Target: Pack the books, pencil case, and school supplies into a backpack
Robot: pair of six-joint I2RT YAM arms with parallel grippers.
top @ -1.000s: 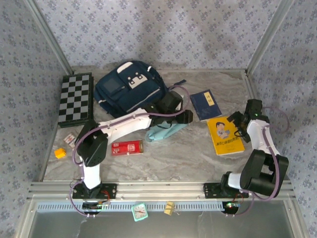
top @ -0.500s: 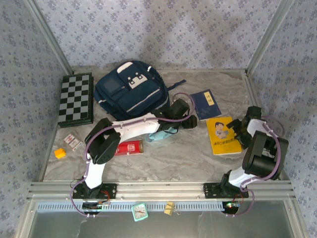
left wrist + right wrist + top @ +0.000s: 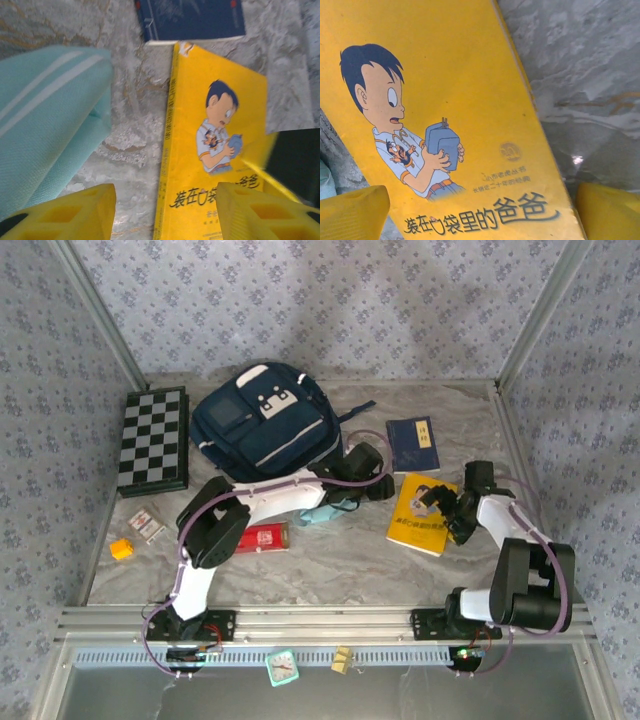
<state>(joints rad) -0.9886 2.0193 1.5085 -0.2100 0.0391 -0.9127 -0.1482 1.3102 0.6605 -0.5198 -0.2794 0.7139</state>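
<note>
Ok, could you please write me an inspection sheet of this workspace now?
Surface: grey marble table, no spill seen.
Job's things: backpack lying at the back; navy book and yellow book on the right; pencil case and red box in the middle; orange block near the left edge.
Clutter: chequered board, small cards, clock on the front rail.
Grippers: left gripper open, empty, by the pencil case; right gripper open over the yellow book.
Cables: purple cables along the left arm and right arm.
Surroundings: patterned walls, metal frame.
</note>
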